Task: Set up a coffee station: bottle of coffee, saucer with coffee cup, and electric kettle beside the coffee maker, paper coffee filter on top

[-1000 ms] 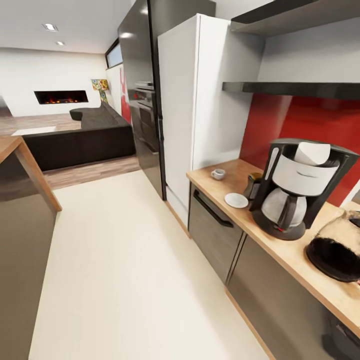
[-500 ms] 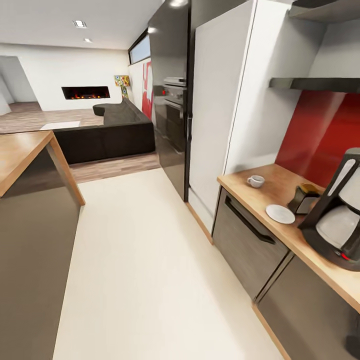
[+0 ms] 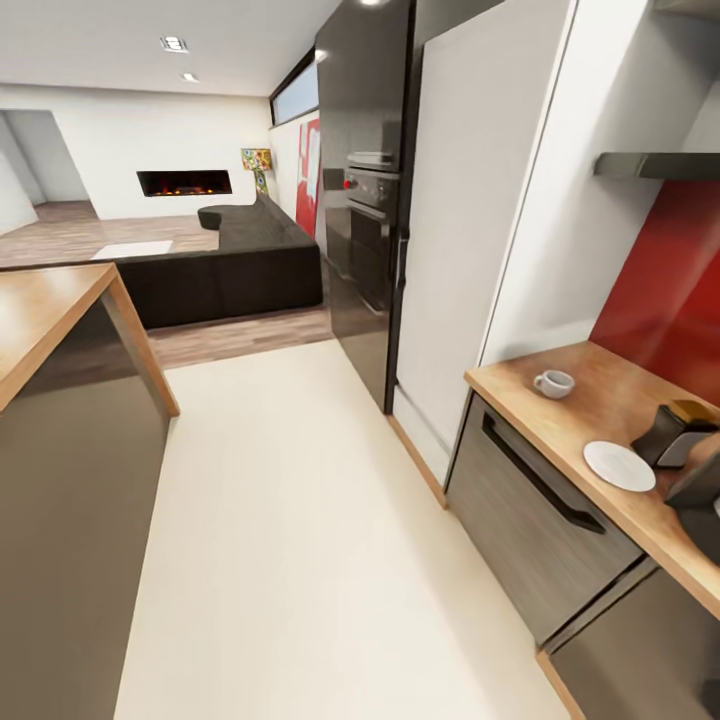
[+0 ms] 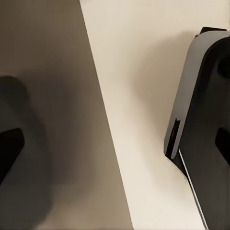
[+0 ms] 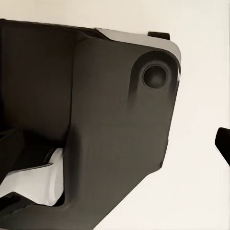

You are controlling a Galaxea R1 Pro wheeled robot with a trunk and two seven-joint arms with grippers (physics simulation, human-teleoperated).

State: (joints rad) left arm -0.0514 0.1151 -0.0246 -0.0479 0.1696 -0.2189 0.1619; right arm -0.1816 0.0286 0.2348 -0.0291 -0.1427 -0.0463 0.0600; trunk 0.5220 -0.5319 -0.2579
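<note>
Head view shows me the wooden desk on my right. A white coffee cup stands on it, well apart from the white saucer. Just beside the saucer sits the dark bottle of coffee with a gold top. The black coffee maker peeks in at the edge, near the saucer. A pale floor runs ahead to a dark sofa. A tall black oven stands next to a white cupboard. I cannot tell if my left jaws or my right jaws are wide or narrow
</note>
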